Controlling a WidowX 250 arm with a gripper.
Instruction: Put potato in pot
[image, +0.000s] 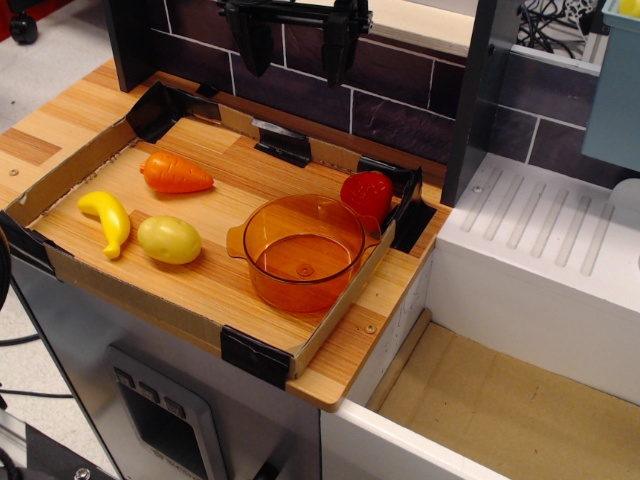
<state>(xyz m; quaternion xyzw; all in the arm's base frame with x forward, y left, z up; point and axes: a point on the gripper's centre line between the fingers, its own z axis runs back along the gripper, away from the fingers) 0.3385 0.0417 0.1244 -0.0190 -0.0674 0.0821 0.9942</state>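
**Observation.image: potato untouched, neighbours crowd the pick**

Observation.image looks down on a wooden counter (345, 365) carrying a shallow cardboard tray (70, 170) with black taped corners. At the top edge, far above the tray, hangs the black pincer (297, 45); two dark fingers point down with a wide gap between them and nothing held.

The pot (303, 252) is the largest loose thing, an orange see-through bowl with small side handles, standing upright at the near right of the tray, close to the tray's right wall. It looks empty. A red vegetable (367, 193) sits just behind it, touching or nearly touching its far rim.

Left of the pot, apart from it, lies the potato (169, 239), pale yellow-green and oval, on its side. A yellow banana (108, 219) curves just to its left, very near, possibly touching. An orange carrot (176, 173) lies farther back, a little apart.

Nothing of the task looks done yet. The main risk, as I judge it, is the banana: a finger coming down on the potato's left side could land on it or pinch both. The potato is smooth and rounded, so an off-centre squeeze may squirt it sideways. On the carry, a low pass could clip the pot's near rim or left handle and shove the light pot against the tray wall. A release too far back risks a bounce toward the red vegetable.
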